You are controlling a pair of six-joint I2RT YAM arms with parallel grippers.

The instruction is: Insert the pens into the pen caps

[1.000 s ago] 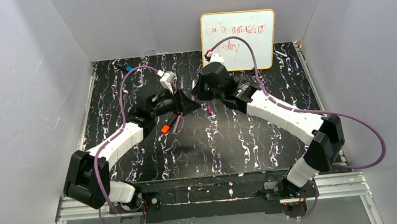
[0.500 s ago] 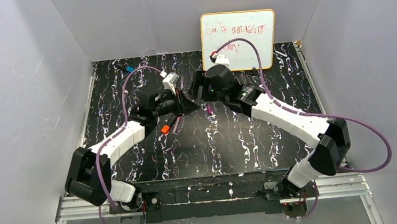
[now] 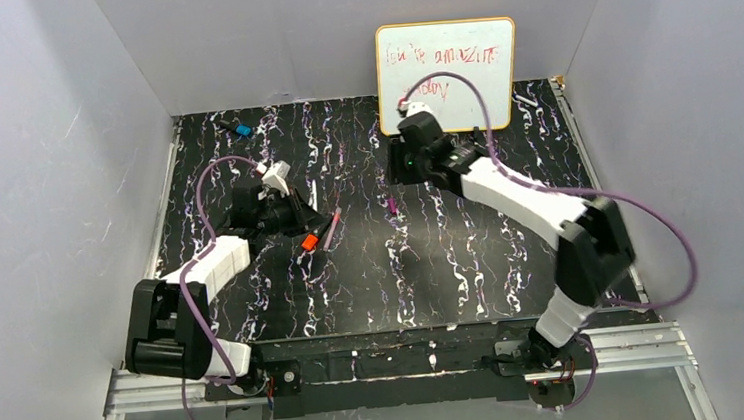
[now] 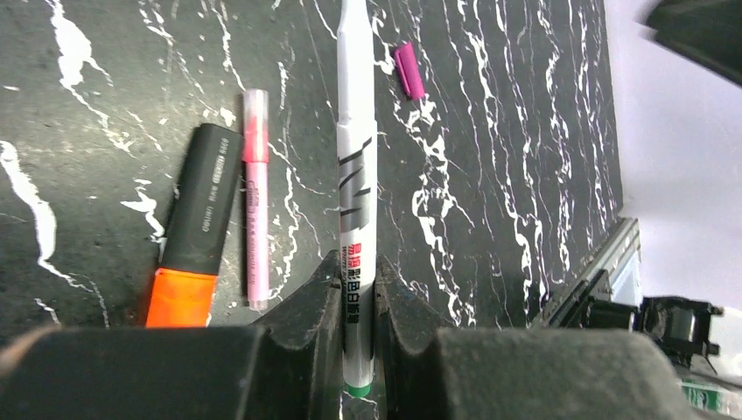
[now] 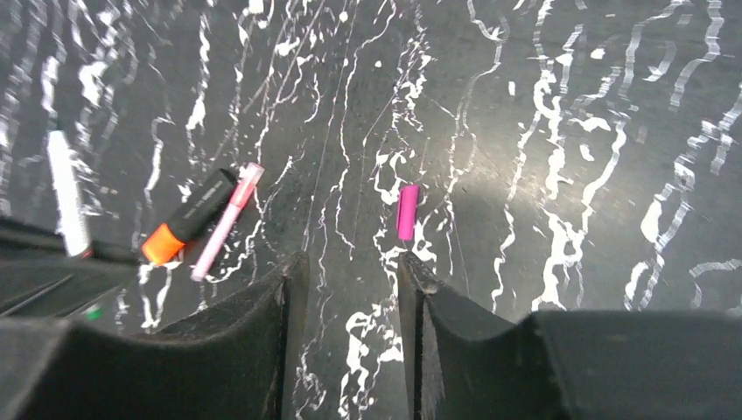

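Left gripper (image 4: 354,271): clamped tight on the white pen, fingers (image 4: 317,297) pinching the barrel close to its green tail end; sits well to the left of the magenta cap in the overhead view.
White pen (image 4: 356,175): pale barrel with grey and red print, held level and sticking straight out of the closed jaws; passes left of the magenta cap in the left wrist view, apart from it.
Right gripper (image 5: 350,284): parted to a middling gap, nothing between the jaws but bare tabletop; hangs near the magenta cap, on its far side in the overhead view.
Magenta cap (image 5: 407,212): lies loose and alone near the middle of the table (image 3: 452,254), touching nothing.
Black marker (image 4: 194,223): black body, orange end; lies flat, left of the magenta cap and well apart from it.
Pink pen (image 4: 255,197): thin, lies alongside the black marker on the side nearer the magenta cap; cannot tell whether the two touch.
Whiteboard (image 3: 448,74): stands against the back wall beyond the magenta cap, bears red handwriting.
Blue-tipped item (image 3: 241,129): rests far to the left of the magenta cap near the back edge, too small to make out.
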